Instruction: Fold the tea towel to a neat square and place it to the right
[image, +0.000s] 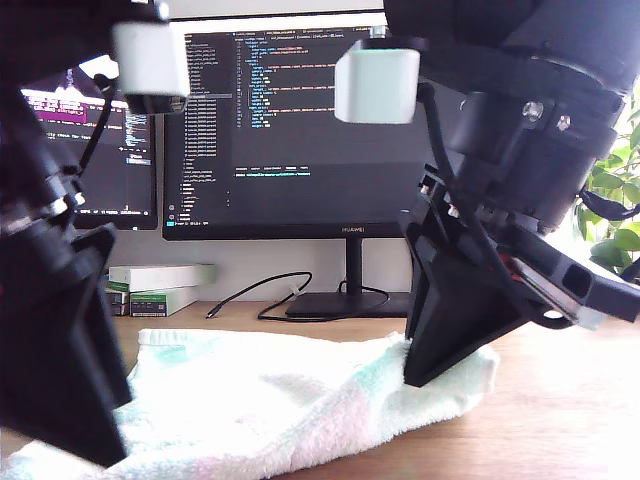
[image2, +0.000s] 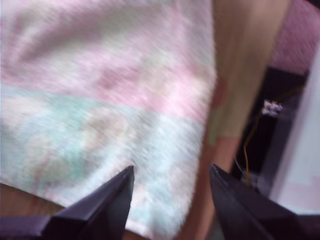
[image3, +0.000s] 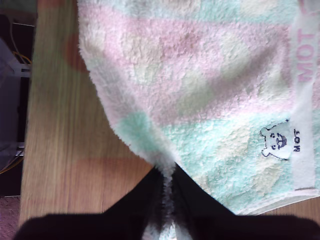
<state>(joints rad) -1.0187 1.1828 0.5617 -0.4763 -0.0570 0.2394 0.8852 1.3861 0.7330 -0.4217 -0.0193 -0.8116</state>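
Observation:
The tea towel (image: 270, 400) lies rumpled across the wooden table, white and mint with pink bands. In the second wrist view the tea towel (image3: 210, 100) shows pink lettering (image3: 305, 55) and a small bear patch (image3: 276, 141). My second gripper (image3: 164, 175) is shut on a pinch of the towel's edge. In the exterior view my second gripper (image: 425, 372) meets the towel's raised end at the exterior view's right. My first gripper (image2: 171, 167) is open just above the tea towel (image2: 100, 100), near one edge, with nothing between its fingers. My first gripper (image: 100, 440) stands low at the exterior view's left.
Two lit monitors (image: 290, 130) stand behind the towel, with stacked boxes (image: 160, 285) and a black cable (image: 260, 300) at their foot. A plant (image: 615, 200) is at the exterior view's right. Bare table (image: 560, 420) lies to the exterior view's right of the towel.

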